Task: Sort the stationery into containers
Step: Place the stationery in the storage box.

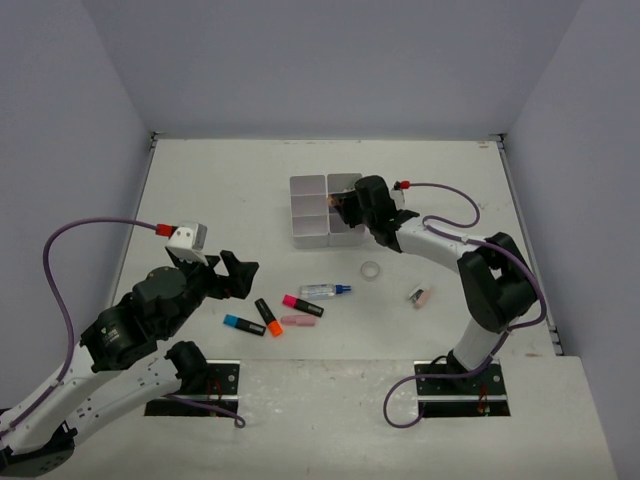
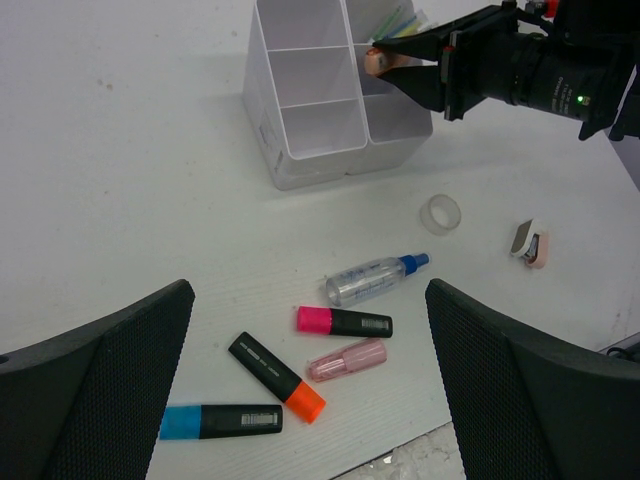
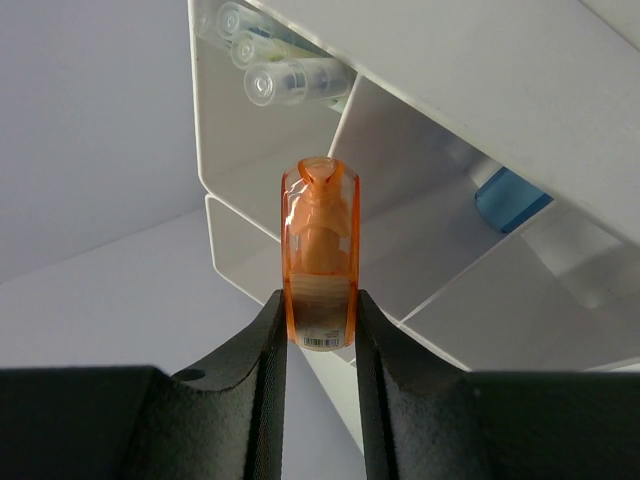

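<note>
Clamped jaws of the right gripper (image 3: 318,320) pinch the lower end of a translucent orange piece (image 3: 320,250), which stands upright between the two black fingers. In the top view that gripper (image 1: 345,205) sits over the right-hand column of the white organiser tray (image 1: 308,185), just above centre frame; which compartment lies under it I cannot tell. The right arm rises from its base at the lower right, bends sharply at the elbow by the right edge, and its forearm slants up-left to the tray. In the right wrist view, clear tubes (image 3: 280,80) lie in one compartment at the top and a blue item (image 3: 512,195) shows in another at the right.

Spread wide and holding nothing, the left gripper (image 1: 232,275) hangs over the table, left of centre. Its arm runs up from the lower left corner, and the wrist points right toward the loose stationery.

Just right of those fingers lie a blue-ended highlighter (image 1: 243,324), an orange-ended highlighter (image 1: 268,317), a pink-ended highlighter (image 1: 302,304) and a pale pink pen-like item (image 1: 297,321), close together. The blue-tipped clear bottle (image 1: 326,290) lies just above them, with the tape ring (image 1: 371,271) to its upper right. A small pink piece (image 1: 420,296) lies apart, farther right.
</note>
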You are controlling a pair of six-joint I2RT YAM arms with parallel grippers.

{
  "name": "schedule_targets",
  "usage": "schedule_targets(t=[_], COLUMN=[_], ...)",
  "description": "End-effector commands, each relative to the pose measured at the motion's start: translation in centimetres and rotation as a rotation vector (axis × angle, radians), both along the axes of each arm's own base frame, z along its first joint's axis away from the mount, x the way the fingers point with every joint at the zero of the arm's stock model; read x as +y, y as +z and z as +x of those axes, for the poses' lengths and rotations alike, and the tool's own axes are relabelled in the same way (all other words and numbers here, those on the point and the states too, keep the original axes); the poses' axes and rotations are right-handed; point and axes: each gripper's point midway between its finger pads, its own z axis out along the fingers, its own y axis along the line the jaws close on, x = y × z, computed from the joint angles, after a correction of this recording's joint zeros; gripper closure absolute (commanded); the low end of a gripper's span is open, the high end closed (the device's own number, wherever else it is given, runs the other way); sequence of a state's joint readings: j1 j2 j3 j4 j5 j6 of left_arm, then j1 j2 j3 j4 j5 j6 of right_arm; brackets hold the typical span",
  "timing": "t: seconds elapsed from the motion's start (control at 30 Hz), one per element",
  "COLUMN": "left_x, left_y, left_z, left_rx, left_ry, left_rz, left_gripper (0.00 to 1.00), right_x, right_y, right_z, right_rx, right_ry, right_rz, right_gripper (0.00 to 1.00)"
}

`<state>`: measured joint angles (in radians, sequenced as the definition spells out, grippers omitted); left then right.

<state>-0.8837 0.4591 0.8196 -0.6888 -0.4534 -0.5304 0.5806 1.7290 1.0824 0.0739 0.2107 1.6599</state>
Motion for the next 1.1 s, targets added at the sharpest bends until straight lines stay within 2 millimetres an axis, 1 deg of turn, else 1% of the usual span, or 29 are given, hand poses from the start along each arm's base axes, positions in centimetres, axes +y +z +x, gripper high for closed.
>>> schedule_targets(t=[0.0,0.1,0.17,0.37,0.47,0.6,0.73,0.8,0.87,0.93,0.97,1.0,1.03,1.07], left_x=[-0.1,-0.1,-0.1,0.0,0.2,0.3,0.5,1.1,1.8,2.4,3.0,3.1,3.2,3.4], left_y=[0.5,0.6,0.6,0.6,0.8,0.8,0.6,0.1,-0.2,-0.5,-0.9,-0.9,-1.1,-1.4], left_z=[0.4,0.3,0.3,0.3,0.3,0.3,0.4,0.8,1.0,1.2,1.4,1.4,1.6,1.8], left_rx=[-0.025,-0.028,-0.028,-0.028,-0.035,-0.036,-0.025,-0.004,0.011,0.033,0.047,0.052,0.062,0.077], left_ry=[0.010,0.008,0.009,0.013,0.017,0.024,0.042,0.089,0.139,0.197,0.233,0.248,0.266,0.292], left_rz=[-0.017,-0.021,-0.020,-0.022,-0.029,-0.031,-0.022,-0.006,0.003,0.000,0.019,0.013,0.019,0.039], left_gripper=[0.00,0.00,0.00,0.00,0.00,0.00,0.00,0.00,0.00,0.00,0.00,0.00,0.00,0.00], right_x=[-0.9,-1.2,-1.4,-1.5,-1.4,-1.7,-1.9,-2.6,-3.1,-3.3,-3.8,-3.7,-3.8,-4.1], right_y=[1.2,1.0,1.0,1.6,2.0,3.7,7.0,9.0,9.5,9.0,8.5,8.3,7.8,7.0], right_z=[0.4,0.3,0.2,0.3,0.2,0.1,-0.8,-2.3,-3.9,-5.9,-7.2,-7.8,-9.0,-10.6], right_rx=[-0.022,-0.014,-0.009,-0.017,-0.027,-0.064,-0.178,-0.237,-0.291,-0.318,-0.327,-0.333,-0.338,-0.344], right_ry=[-0.030,-0.032,-0.033,-0.023,-0.008,0.023,0.138,0.231,0.364,0.518,0.600,0.643,0.706,0.792], right_rz=[0.002,-0.004,-0.011,-0.032,-0.041,-0.084,-0.209,-0.313,-0.466,-0.574,-0.641,-0.651,-0.668,-0.702], right_gripper=[0.71,0.67,0.61,0.55,0.54,0.54,0.54,0.54,0.54,0.54,0.54,0.54,0.54,0.54])
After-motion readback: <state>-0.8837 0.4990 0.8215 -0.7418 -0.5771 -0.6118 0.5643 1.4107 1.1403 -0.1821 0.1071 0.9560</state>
